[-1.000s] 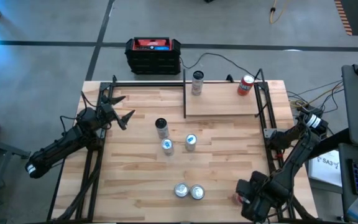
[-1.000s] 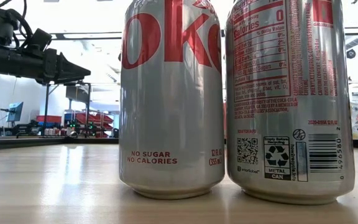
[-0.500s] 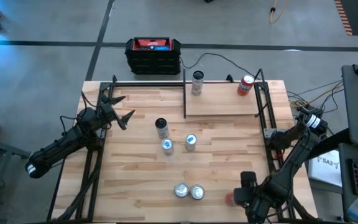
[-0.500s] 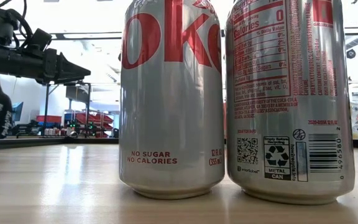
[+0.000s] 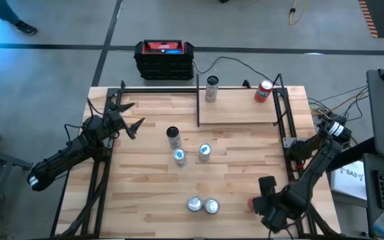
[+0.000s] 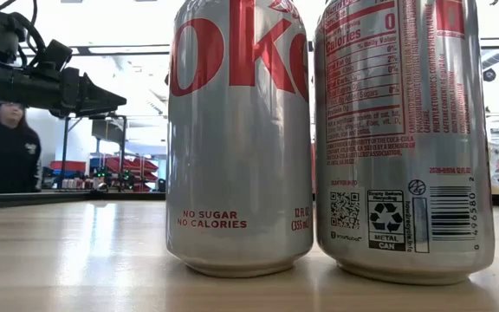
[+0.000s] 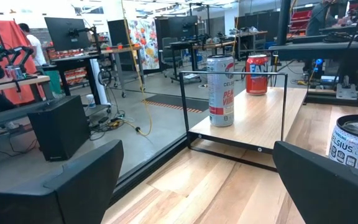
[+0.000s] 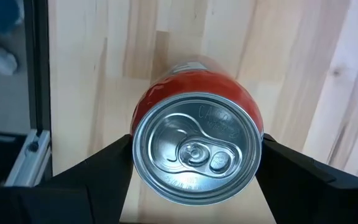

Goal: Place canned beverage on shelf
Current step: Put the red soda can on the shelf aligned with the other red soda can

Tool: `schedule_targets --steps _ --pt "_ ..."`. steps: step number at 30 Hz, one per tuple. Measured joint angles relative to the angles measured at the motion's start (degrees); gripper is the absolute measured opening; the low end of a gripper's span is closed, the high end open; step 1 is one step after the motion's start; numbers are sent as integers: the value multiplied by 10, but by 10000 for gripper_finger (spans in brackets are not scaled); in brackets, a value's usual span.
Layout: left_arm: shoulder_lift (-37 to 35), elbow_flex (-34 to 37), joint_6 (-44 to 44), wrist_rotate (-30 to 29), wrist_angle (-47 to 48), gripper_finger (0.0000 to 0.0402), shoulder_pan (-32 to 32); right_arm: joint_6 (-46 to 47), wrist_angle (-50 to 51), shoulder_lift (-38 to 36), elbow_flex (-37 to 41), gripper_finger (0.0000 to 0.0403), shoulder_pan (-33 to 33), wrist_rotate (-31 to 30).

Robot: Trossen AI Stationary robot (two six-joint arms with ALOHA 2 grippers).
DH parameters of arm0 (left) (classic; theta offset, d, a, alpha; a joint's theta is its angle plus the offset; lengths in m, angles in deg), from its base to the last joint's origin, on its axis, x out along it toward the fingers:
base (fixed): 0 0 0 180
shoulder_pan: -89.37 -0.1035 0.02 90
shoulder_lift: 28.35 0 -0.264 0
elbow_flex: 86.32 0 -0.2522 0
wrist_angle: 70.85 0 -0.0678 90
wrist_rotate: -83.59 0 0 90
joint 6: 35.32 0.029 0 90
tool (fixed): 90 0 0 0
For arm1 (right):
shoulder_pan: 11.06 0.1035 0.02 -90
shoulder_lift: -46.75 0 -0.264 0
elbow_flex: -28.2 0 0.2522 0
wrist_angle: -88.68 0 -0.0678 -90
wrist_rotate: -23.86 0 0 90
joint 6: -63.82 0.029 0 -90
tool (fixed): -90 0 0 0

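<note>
My right gripper (image 5: pixel 253 203) is near the table's near right corner, part open around a red can (image 8: pixel 196 146) with a silver top. The shelf (image 5: pixel 239 110), a small wood board in a black rod frame, sits at the far right. A white can (image 5: pixel 211 89) and another red can (image 5: pixel 264 91) stand upright on it. My left gripper (image 5: pixel 133 123) hangs open and empty over the table's left side, and its wrist view looks toward the shelf (image 7: pixel 253 124). My right gripper has the red can between its two fingers, one on each side of the can's wall near the top rim (image 8: pixel 137 146). The fingers come from above and point down. The can is upright, top toward the camera; whether its base is on the table I cannot tell.
Several more cans stand on the tabletop: a dark one (image 5: pixel 173 137), two mid-table (image 5: pixel 179 157) (image 5: pixel 205 153), and two silver ones (image 5: pixel 194 203) (image 5: pixel 211 206) near the front edge, close to my right gripper. A black-and-red box (image 5: pixel 164 59) lies beyond the far edge. A person (image 6: pixel 7 147) stands behind.
My right gripper has gone a little toward the table's far edge, and the red can stays upright between the fingers. In the room behind, a person has walked into the low view.
</note>
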Motion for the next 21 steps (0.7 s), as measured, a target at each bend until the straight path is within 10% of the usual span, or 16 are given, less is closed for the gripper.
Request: schedule_targets --steps 21 --pt "0 0 0 0 0 398 0 -30 -9 0 2 317 -85 39"
